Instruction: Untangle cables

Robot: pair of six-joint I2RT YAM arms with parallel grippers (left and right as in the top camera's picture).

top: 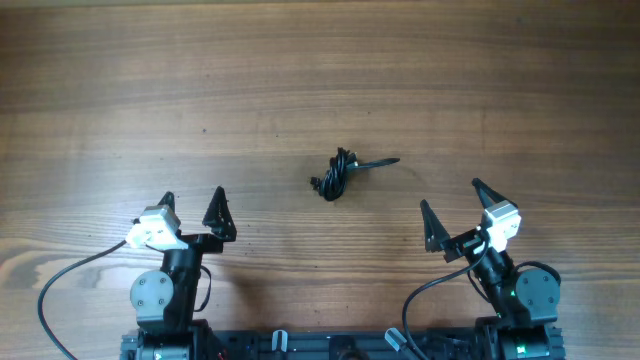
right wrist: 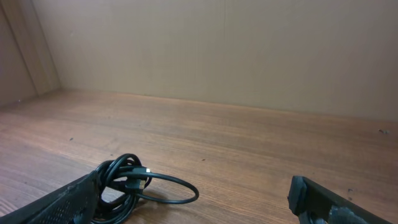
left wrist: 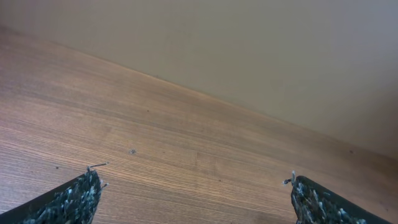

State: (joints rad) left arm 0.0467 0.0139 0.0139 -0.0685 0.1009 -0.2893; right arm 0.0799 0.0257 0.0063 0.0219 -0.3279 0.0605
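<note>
Two arms are working at one wooden table, and one small knotted bundle of thin black cables is lying on it. How many cords are making up the knot cannot be told. One loop is sticking out of the bundle toward the robot's right. In the right wrist view one loop is spilling out flat on the wood, and a small plug with a pale tip is resting on top of the coil.

The left gripper is standing with its two fingers spread wide and is holding nothing; only wood grain is showing between its tips in its own camera. The right gripper is also gaping wide and gripping nothing, with the bundle lying just beyond its left fingertip, apart from it as seen from overhead.

The bundle is sitting between the two grippers and a little farther out on the table than either, nearer the right one. Bare wood is surrounding it on every side. The table is running past the top, left and right of the overhead picture, so its edges there are not showing. In both wrist views the far edge is meeting a plain beige wall, well beyond the cables.
</note>
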